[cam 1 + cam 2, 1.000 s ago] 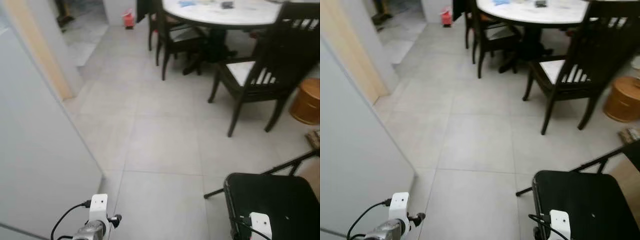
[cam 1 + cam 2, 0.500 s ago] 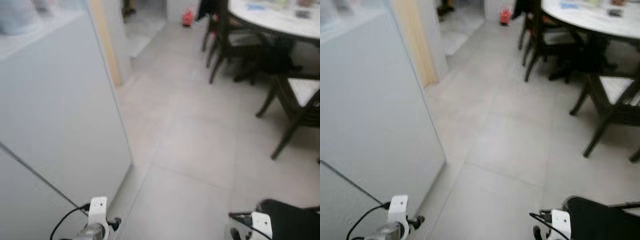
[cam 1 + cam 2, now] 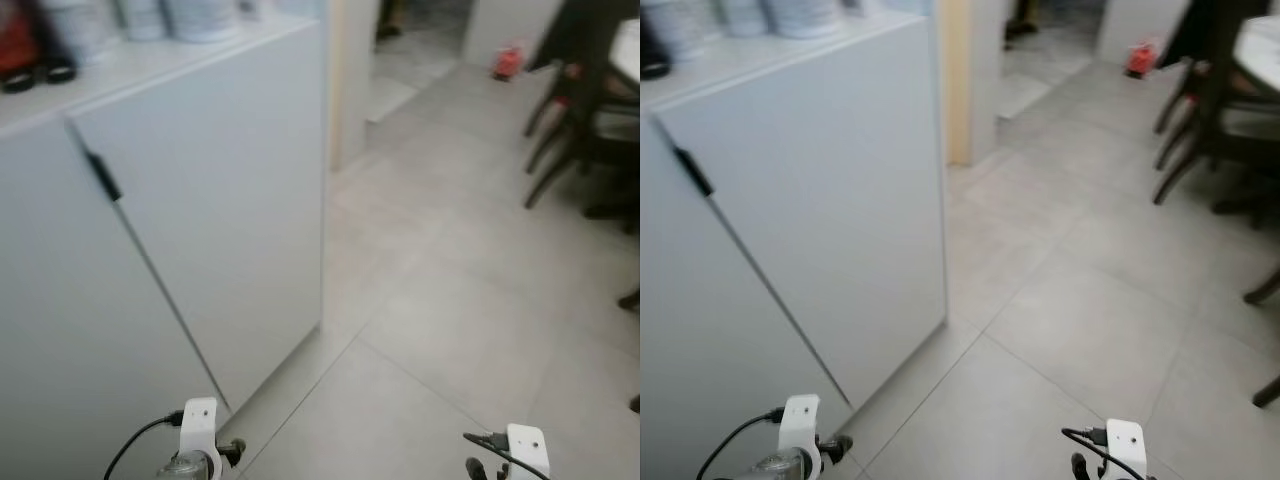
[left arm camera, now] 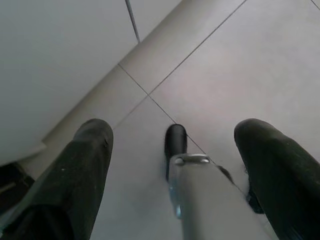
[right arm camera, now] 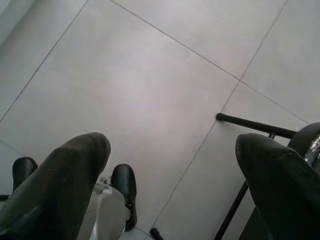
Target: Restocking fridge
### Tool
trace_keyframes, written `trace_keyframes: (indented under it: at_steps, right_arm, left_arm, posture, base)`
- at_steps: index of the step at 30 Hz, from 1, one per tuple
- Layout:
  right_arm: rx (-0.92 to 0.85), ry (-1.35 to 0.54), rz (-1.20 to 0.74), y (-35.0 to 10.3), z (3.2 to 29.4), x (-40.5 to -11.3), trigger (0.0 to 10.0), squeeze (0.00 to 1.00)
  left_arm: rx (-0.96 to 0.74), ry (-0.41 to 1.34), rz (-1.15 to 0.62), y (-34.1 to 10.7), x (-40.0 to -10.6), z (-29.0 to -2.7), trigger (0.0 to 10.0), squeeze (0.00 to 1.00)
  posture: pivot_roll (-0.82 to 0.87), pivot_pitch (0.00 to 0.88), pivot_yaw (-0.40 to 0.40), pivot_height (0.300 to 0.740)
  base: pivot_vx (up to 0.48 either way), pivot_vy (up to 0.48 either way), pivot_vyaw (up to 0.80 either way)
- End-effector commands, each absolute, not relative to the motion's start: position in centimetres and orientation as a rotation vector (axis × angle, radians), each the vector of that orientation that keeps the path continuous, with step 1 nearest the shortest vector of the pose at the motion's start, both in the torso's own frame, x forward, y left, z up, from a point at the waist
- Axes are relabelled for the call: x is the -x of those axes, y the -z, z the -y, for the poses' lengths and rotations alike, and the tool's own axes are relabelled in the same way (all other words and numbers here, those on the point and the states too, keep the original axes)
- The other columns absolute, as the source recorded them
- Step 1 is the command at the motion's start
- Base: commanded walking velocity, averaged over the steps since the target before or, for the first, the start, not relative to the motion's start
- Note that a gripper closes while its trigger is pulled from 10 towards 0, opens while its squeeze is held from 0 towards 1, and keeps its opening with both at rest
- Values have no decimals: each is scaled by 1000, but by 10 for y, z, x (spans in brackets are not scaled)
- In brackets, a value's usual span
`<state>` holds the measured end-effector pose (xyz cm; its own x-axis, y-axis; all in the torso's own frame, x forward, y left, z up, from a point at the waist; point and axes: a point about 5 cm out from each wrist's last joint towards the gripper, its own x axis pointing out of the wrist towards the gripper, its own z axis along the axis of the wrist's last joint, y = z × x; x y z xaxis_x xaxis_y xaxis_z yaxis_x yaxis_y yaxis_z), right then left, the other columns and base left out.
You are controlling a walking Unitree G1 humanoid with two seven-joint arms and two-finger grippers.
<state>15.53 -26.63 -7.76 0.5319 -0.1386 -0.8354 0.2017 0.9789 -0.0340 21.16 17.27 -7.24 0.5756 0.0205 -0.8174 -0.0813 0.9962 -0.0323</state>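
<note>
Both grippers, left gripper (image 4: 172,165) and right gripper (image 5: 170,175), are held wide and empty (arms hanging). The white cabinet (image 3: 200,220) could be clipped if turning is misjudged through the blur.

We saw soft, even daylight across the pale floor (image 3: 440,300) and white cabinet (image 3: 200,220), both head views smeared by motion blur, jars (image 3: 150,15) on top reduced to haze; the wrist views stayed dimmer but sharper.

Both arms hang low, the left tool (image 4: 172,165) and right tool (image 5: 172,175) each spread wide, empty.
</note>
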Motion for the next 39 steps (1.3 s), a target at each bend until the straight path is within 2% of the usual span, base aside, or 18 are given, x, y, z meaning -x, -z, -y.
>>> trace_keyframes:
  at_steps: [1,17,25,39]
  right_arm:
    - [-74,223,-1003,78,271,-150,10000,0]
    - [-89,182,-1004,80,263,-151,10000,0]
    - [-95,187,-973,78,261,-157,10000,0]
    - [-80,187,-986,78,261,-158,10000,0]
  left_arm:
    - [67,-55,-962,73,-211,-170,10000,0]
    - [39,-57,-950,72,-211,-178,10000,0]
    - [40,-69,-947,70,-214,-181,10000,0]
    - [44,-68,-941,69,-217,-182,10000,0]
  posture:
    - [-155,0,-47,740]
    - [-98,0,-8,740]
    - [-97,31,22,740]
    - [-132,39,21,740]
  base:
    - [0,0,0]
    - [0,0,0]
    - [0,0,0]
    - [0,0,787]
